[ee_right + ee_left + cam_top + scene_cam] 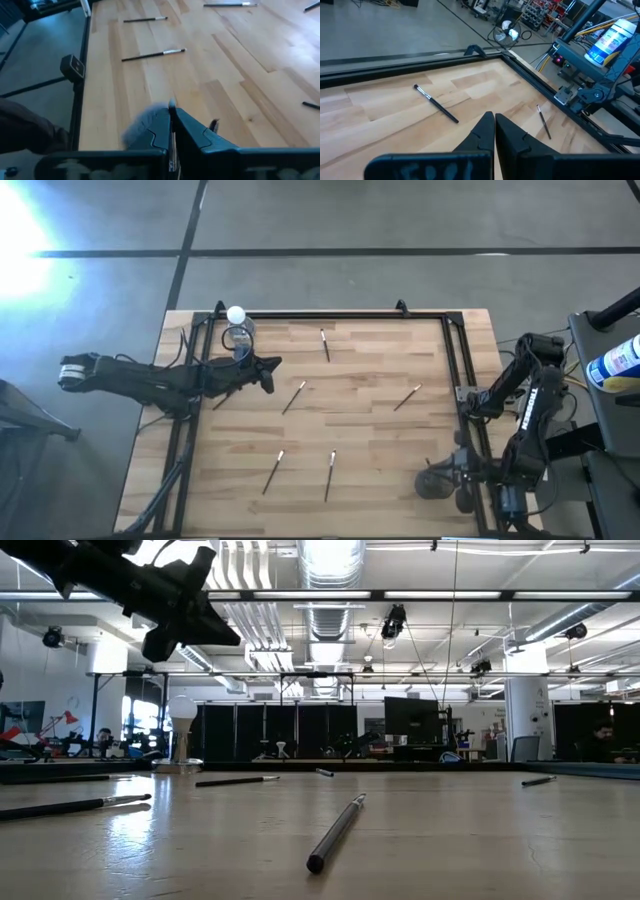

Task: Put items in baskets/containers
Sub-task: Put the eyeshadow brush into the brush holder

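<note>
The table [370, 395] is pale wood, laid in planks with visible grain and a smooth, faintly satin finish that catches the ceiling lights in the low view. A matt black metal frame [330, 315] runs along its far and side edges. The brushes [326, 345] have thin, dark, smooth handles with a slight sheen and pale tips. Both grippers, left [494, 131] and right [171, 131], look like matt black plastic. The floor [300, 220] beyond the far edge is smooth grey concrete.

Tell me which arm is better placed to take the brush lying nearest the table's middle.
Left. The left gripper hangs over the table, fingers shut, just beside that brush. The right gripper is at the table's right edge near the front, clearly farther from it.
</note>
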Robot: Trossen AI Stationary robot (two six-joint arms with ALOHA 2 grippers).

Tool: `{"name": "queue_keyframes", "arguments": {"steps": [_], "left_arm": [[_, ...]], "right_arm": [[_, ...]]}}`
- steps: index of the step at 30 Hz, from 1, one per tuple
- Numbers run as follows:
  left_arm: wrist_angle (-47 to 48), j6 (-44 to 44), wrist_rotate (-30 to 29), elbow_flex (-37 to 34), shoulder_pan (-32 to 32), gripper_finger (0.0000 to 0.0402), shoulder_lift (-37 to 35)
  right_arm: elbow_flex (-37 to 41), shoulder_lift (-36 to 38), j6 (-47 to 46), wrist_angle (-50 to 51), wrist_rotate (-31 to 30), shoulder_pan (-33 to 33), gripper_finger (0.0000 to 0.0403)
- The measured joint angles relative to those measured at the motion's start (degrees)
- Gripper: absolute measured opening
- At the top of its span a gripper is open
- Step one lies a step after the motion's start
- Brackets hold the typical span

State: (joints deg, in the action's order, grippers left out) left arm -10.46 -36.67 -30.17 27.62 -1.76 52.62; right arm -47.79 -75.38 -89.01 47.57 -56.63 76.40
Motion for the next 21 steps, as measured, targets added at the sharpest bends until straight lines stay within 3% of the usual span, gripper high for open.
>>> {"name": "queue_keyframes", "arguments": {"steps": [12, 21], "left_arm": [[0.03, -0.20, 0.02, 0.02, 0.00, 0.0007, 0.07], [0.31, -0.48, 0.02, 0.02, 0.00, 0.0007, 0.09]], "right_arm": [[0.00, -1.26, 0.23, -2.30, 2.77, 0.58, 0.0018], [0.00, -1.24, 1.13, -3.21, 4.77, 0.63, 0.0062]]}}
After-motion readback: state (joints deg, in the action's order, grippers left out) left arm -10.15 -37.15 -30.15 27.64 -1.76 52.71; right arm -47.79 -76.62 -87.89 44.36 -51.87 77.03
